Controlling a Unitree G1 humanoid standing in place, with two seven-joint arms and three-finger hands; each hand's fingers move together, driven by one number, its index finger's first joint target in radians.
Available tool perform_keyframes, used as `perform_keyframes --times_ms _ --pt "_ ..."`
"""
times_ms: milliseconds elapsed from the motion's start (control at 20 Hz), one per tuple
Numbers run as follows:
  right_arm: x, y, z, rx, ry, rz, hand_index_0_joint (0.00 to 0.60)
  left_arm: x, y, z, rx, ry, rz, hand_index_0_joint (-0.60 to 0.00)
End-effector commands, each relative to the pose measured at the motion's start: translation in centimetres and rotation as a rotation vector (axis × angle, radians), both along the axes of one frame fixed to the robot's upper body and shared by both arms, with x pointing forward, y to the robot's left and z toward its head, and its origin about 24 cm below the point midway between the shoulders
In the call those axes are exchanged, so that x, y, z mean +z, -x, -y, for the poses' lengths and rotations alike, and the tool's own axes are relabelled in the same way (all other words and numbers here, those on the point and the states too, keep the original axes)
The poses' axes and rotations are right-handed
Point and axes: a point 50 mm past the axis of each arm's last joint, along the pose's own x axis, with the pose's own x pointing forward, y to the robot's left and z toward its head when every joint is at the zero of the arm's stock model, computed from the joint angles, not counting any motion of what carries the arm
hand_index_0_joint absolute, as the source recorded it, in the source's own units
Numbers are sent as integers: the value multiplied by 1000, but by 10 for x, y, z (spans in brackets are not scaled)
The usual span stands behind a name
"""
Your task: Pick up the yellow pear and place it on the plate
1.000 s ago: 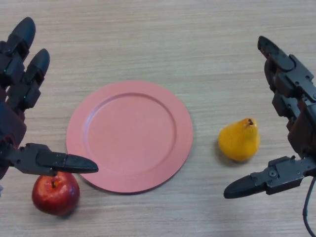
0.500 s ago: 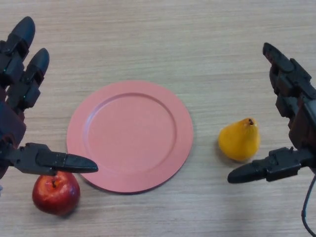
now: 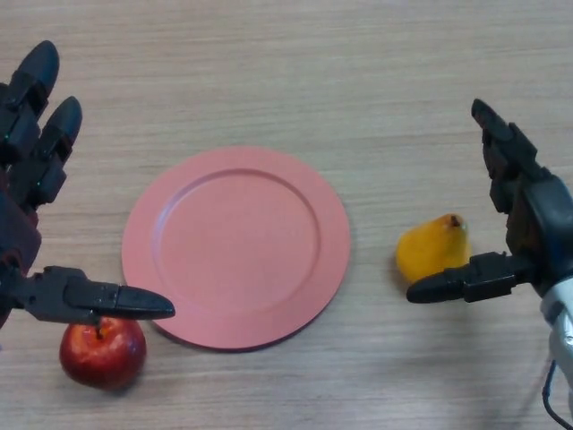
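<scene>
Here the yellow pear (image 3: 431,253) lies on the wooden counter (image 3: 295,72), just right of the pink plate (image 3: 235,246), stem up-right. Right hand (image 3: 526,208) sits at the pear's right side, fingers (image 3: 501,154) straight and spread from the thumb, whose tip crosses the pear's lower edge; no grip. Left hand (image 3: 22,224) open at the left, thumb over a red apple (image 3: 103,350). Plate holds nothing.
</scene>
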Motion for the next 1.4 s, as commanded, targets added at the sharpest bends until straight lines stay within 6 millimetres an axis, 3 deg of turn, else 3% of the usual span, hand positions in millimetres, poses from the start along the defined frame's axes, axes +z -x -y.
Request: perform_keyframes --times_ms 50,550,650,700,750,800,1150,1250,1400 --pt "39 -9 7 -21 16 277 0 31 14 -3 7 -60 236 0" --pt "-16 -30 -3 -78 121 167 0 28 18 -5 24 -54 270 0" --pt "-18 -31 -4 -80 125 158 200 28 19 -5 23 -51 266 0" --pt "-21 -31 -5 -82 126 143 352 28 19 -5 24 -47 267 0" --pt "-25 -31 -6 -84 134 124 450 28 20 -6 27 -38 271 0" --pt "-30 -32 -5 -105 190 101 600 29 23 -7 40 -37 298 0" --pt "-28 -26 4 -130 239 77 600 26 26 -9 31 -41 256 0" --pt "-19 -24 -3 -108 219 86 600 26 27 -7 13 -50 258 0" --pt "11 -19 -34 -12 82 118 600 25 27 -6 10 -68 257 0"
